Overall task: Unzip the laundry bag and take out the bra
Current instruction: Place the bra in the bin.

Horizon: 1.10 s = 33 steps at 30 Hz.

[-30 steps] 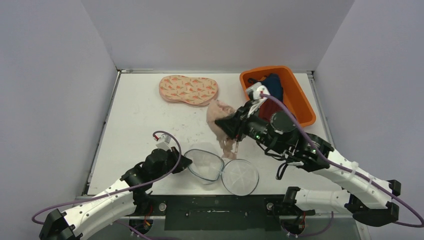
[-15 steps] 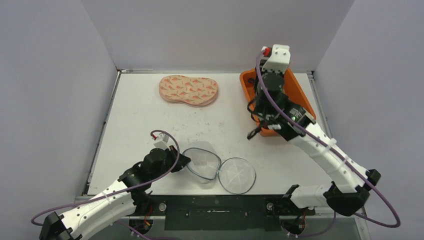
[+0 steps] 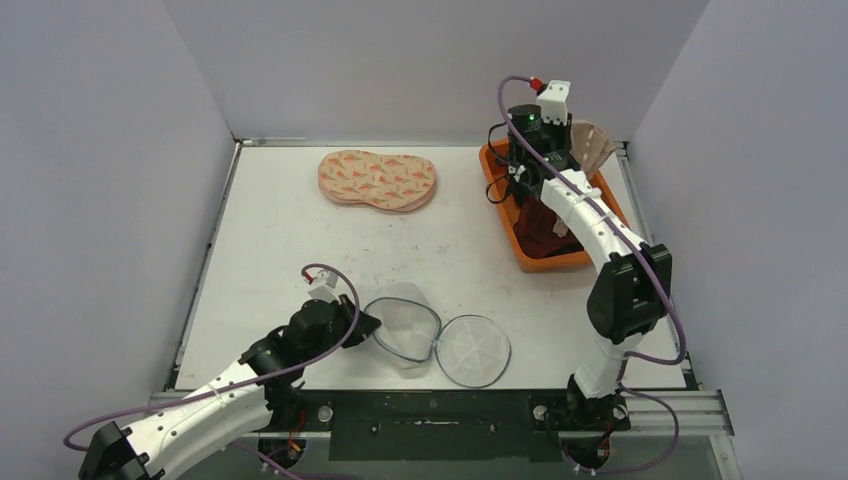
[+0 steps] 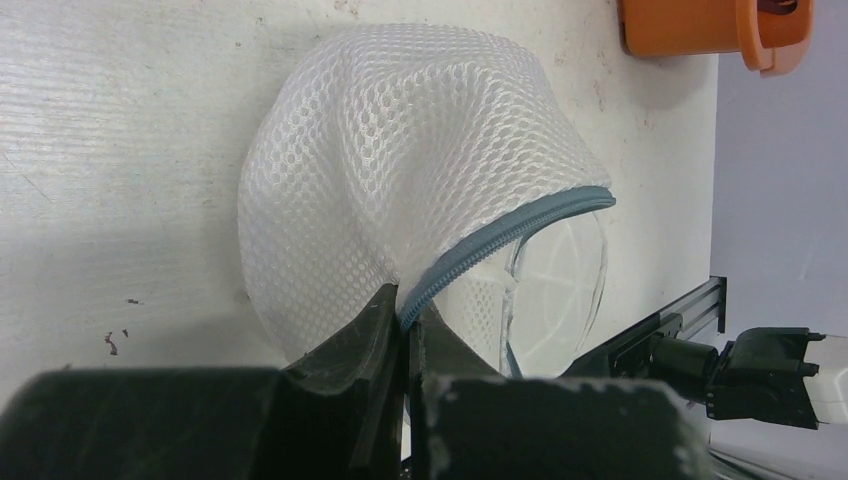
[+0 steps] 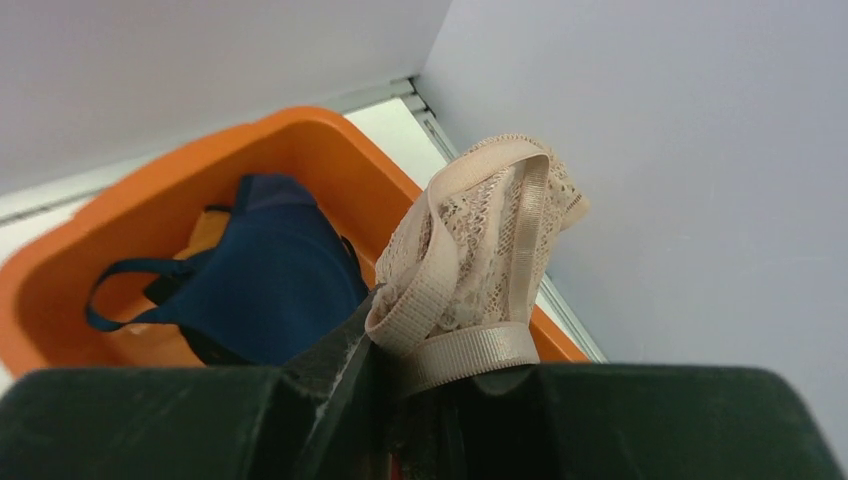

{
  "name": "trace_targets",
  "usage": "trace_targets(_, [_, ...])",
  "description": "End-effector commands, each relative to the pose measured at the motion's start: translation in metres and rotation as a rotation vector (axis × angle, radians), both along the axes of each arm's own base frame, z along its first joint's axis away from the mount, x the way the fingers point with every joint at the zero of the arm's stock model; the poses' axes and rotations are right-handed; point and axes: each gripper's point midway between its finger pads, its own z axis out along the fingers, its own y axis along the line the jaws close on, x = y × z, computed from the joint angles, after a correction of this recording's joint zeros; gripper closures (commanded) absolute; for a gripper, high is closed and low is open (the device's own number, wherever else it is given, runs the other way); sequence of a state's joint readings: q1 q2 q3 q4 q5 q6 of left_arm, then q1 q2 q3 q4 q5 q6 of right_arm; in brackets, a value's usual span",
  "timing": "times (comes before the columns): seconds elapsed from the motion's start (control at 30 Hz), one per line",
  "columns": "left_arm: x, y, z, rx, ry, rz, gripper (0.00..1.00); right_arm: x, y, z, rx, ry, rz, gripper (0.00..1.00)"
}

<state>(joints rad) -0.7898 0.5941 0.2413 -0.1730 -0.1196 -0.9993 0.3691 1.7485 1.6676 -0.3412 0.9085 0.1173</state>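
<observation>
Nearest, the left end effector (image 4: 405, 325) is pinched shut on the zipper edge (image 4: 500, 235) of the laundry bag (image 4: 400, 150); a tug could drag it across the surface (image 4: 120, 120). Farther off, the right end effector (image 5: 400, 360) clamps the bra (image 5: 480, 250) by its bunched straps above the orange bin (image 5: 330, 150), where slack could slip free.

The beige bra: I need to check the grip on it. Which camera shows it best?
The right wrist view: the lace bra sits close up, its straps pinched in the right hand. The top view shows only a small beige patch above the orange bin; the left wrist view misses it.
</observation>
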Motion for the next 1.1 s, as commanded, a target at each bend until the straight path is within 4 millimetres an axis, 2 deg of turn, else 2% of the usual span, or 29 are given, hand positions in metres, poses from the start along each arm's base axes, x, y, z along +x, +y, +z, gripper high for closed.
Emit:
trace_targets(0.0, [0.008,-0.004,0.009,-0.04,-0.033,0.017,1.0,0.017,-0.012,-0.031,0.021,0.027,-0.032,0.95])
trace_targets(0.17, [0.009,-0.007,0.001,-0.048,-0.02,0.018,1.0,0.036,-0.016,-0.08,0.025,0.101,-0.041,0.95])
trace_targets(0.27, [0.009,-0.008,-0.006,-0.032,0.001,0.016,1.0,0.051,-0.016,-0.093,0.019,0.098,-0.05,0.95])
trace_targets(0.33, [0.009,-0.008,-0.008,-0.023,0.011,0.013,1.0,0.06,-0.014,-0.095,0.015,0.086,-0.051,0.95])
trace_targets(0.47, [0.009,-0.01,-0.007,-0.036,0.013,0.013,1.0,0.079,-0.007,-0.081,0.024,0.036,-0.026,0.95])
trace_targets(0.53, [0.012,-0.012,-0.006,-0.049,0.001,0.017,1.0,0.089,-0.002,-0.085,0.015,0.056,-0.007,0.95])
trace_targets(0.6, [0.014,-0.012,-0.008,-0.044,-0.002,0.024,1.0,0.098,0.004,-0.1,0.006,0.098,0.027,0.95])
trace_targets(0.7, [0.014,-0.013,-0.013,-0.021,0.014,0.016,1.0,0.102,0.011,-0.133,0.018,0.167,0.065,0.94])
trace_targets(0.77, [0.013,-0.013,-0.016,-0.014,0.025,0.009,1.0,0.101,0.016,-0.15,0.036,0.207,0.085,0.89])
trace_targets(0.9, [0.013,-0.013,-0.016,-0.017,0.022,0.01,1.0,0.098,0.021,-0.166,0.068,0.239,0.114,0.74])
trace_targets(1.07, [0.014,-0.013,-0.01,-0.025,0.009,0.01,1.0,0.095,0.028,-0.153,0.089,0.217,0.144,0.48])
